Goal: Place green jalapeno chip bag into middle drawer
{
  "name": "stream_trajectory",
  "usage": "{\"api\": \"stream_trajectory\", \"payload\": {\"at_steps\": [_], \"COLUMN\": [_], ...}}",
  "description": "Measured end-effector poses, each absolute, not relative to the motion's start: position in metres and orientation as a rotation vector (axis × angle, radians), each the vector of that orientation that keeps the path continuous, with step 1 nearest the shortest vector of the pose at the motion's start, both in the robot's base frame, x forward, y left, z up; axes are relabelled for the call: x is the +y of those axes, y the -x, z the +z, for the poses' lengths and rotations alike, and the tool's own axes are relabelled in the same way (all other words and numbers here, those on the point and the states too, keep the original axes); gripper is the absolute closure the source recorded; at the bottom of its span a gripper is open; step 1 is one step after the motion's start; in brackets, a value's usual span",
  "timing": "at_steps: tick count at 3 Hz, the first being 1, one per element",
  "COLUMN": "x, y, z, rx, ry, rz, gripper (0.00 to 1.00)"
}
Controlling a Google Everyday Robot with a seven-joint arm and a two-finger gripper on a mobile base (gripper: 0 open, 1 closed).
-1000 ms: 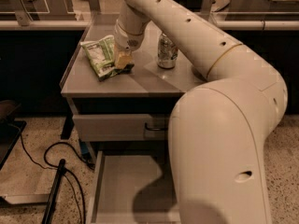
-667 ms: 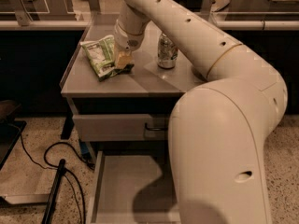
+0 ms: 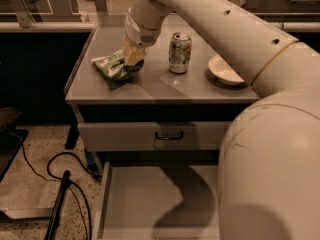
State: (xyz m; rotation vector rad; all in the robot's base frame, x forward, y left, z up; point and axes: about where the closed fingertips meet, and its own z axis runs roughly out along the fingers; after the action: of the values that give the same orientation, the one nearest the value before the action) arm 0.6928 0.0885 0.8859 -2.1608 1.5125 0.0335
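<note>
Chip bag (image 3: 113,67) in gripper (image 3: 134,59) (just above countertop (image 3: 165,88))

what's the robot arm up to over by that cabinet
The robot's arm reaches across the cabinet top with its gripper holding the green jalapeno chip bag just above that top. A silver soda can and a small white bowl stand on the same top, apart from the bag. Below, the middle drawer is pulled out, and the bag is not yet in it. The drawer with the black handle above it is shut.
</note>
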Motion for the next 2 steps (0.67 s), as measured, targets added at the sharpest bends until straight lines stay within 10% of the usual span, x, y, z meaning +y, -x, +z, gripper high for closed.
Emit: {"api": "stream_trajectory", "payload": {"at_steps": [2], "x": [0.071], "y": [-0.629], "z": [0.900], "rx": [1.508], "ry": [2.105], "rz": [0.100], "gripper": [1.00]}}
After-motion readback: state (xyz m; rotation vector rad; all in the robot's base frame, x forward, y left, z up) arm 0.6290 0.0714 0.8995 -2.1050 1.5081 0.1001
